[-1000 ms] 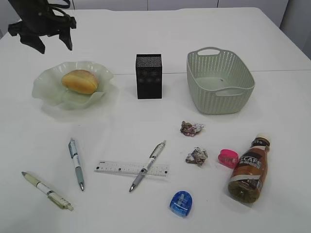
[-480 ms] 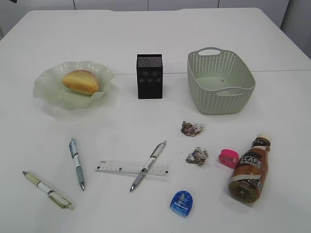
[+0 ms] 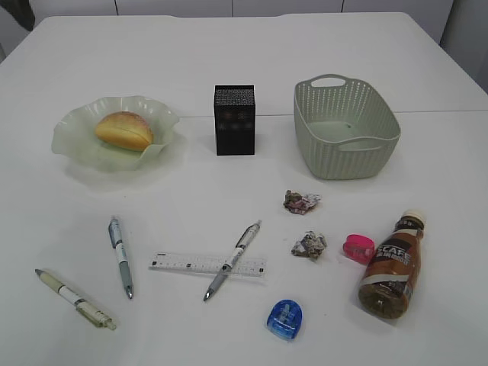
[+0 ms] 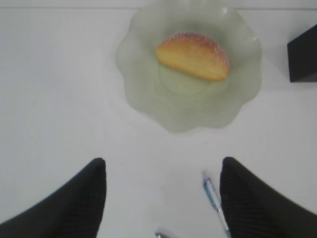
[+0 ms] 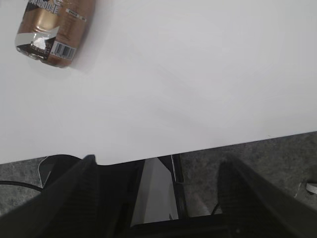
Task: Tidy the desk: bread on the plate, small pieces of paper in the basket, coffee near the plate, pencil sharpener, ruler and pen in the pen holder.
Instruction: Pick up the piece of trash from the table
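The bread (image 3: 123, 130) lies in the ruffled green plate (image 3: 72, 137) at the desk's left. In the left wrist view my left gripper (image 4: 163, 168) hangs open and empty above bare desk, short of the plate (image 4: 143, 99) and bread (image 4: 193, 56). The black pen holder (image 3: 234, 120) and basket (image 3: 345, 127) stand at the back. Two paper pieces (image 3: 301, 201) (image 3: 309, 245), a pink sharpener (image 3: 357, 248), a blue sharpener (image 3: 284, 319), the ruler (image 3: 179, 264) and three pens (image 3: 120, 256) (image 3: 231, 261) (image 3: 74, 299) lie in front. The coffee (image 3: 391, 267) lies at the right. My right gripper (image 5: 158, 163) is open over the desk's front edge, below the coffee (image 5: 52, 29).
Only the tip of my left gripper shows in the exterior view. One pen (image 3: 231, 261) lies across the ruler's right end. A blue pen (image 4: 213, 196) lies close to my left gripper's right finger. Grey floor (image 5: 277, 168) and a table leg show past the desk's edge.
My left arm has withdrawn from above the plate and almost left the exterior view at the top left. The bread has settled slightly on the plate. Nothing else has moved.
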